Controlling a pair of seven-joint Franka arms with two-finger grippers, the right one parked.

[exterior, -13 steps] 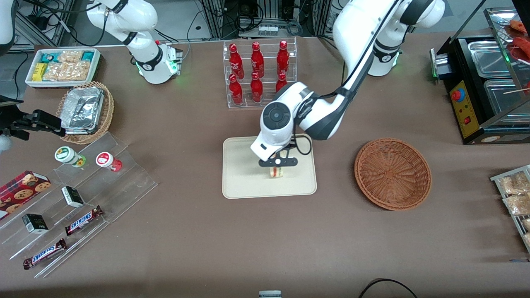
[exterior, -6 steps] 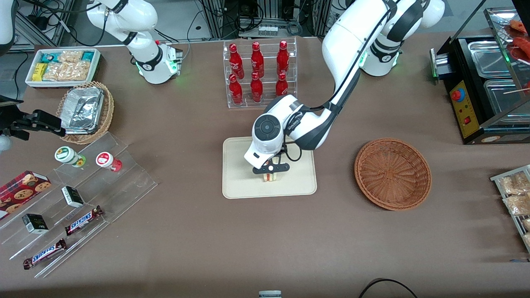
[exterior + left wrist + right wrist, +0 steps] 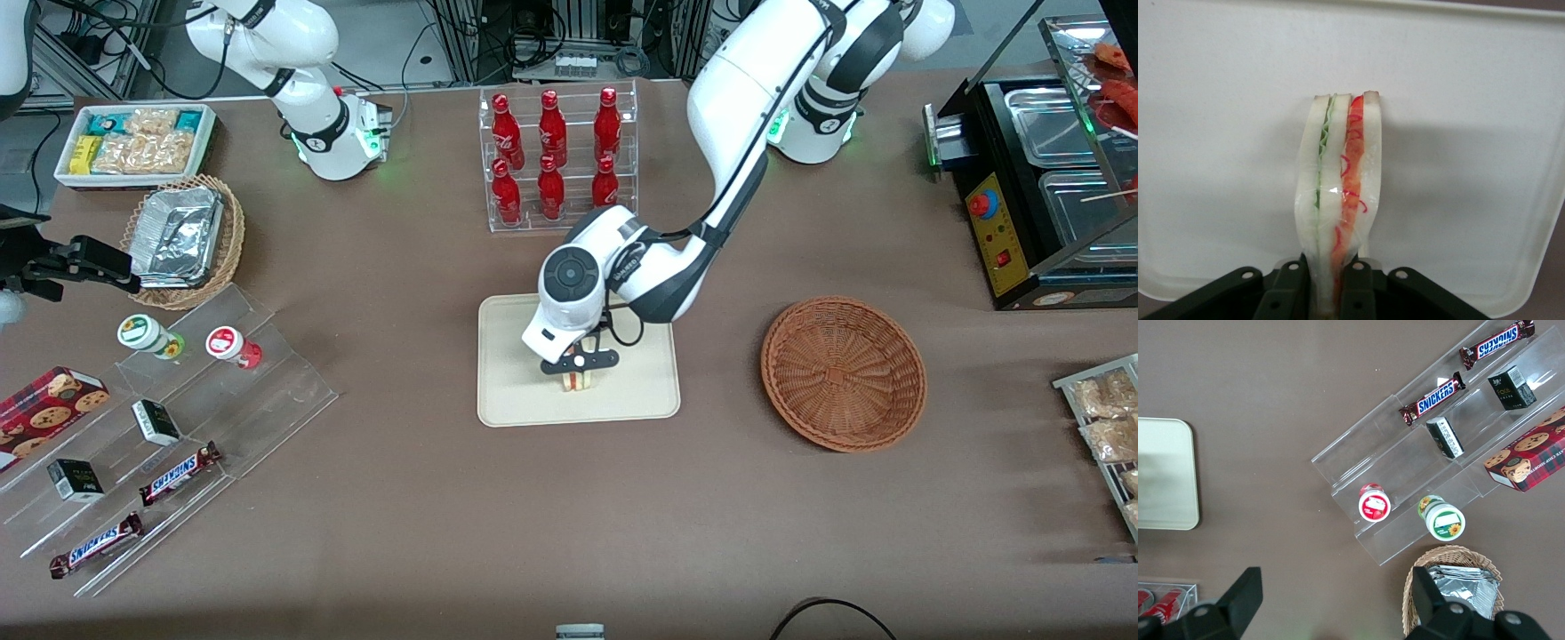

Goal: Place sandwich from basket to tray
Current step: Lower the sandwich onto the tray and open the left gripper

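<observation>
The hand grips the sandwich (cut edge showing) upright over the tray, basket at three o'clock.

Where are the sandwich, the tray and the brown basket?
sandwich (image 3: 1338,193): left wrist view, its cut edge, held by the gripper (image 3: 1331,283).
tray (image 3: 516,391): front view, bare surface.
basket (image 3: 843,373): front view, woven bottom.
</observation>
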